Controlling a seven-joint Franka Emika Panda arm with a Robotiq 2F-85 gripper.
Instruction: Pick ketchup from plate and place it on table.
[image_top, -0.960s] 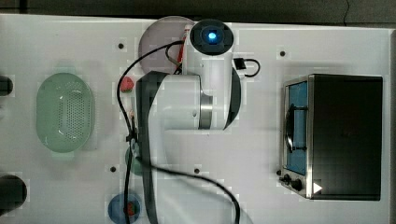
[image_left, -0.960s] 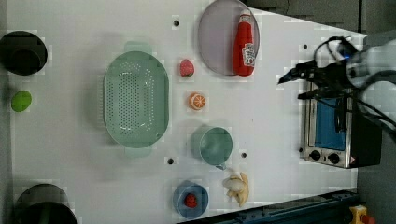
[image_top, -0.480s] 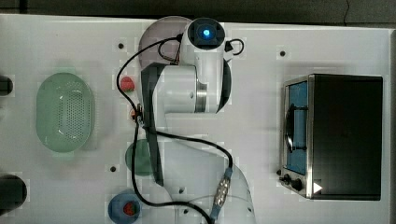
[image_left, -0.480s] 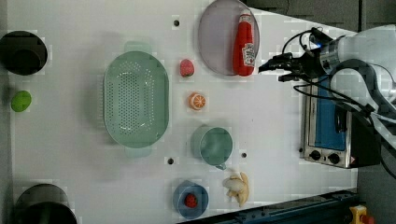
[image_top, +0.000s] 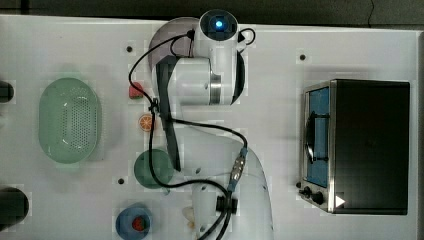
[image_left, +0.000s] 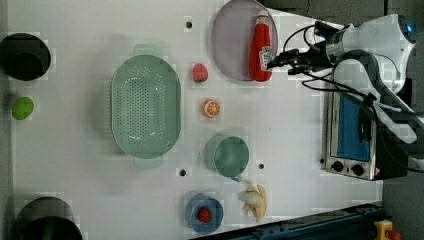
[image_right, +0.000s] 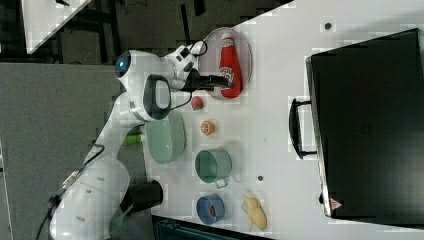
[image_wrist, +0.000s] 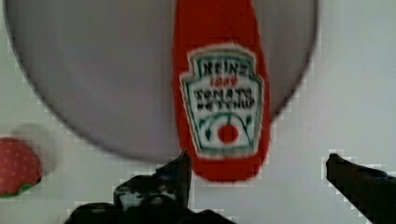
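Fingers (image_wrist: 180, 175) of the gripper (image_left: 276, 61) are spread wide and held just beside the base end of the ketchup bottle (image_left: 261, 46), nothing being gripped. It is laid flat on the lilac plate (image_left: 232, 40), on the white counter (image_left: 290, 130).
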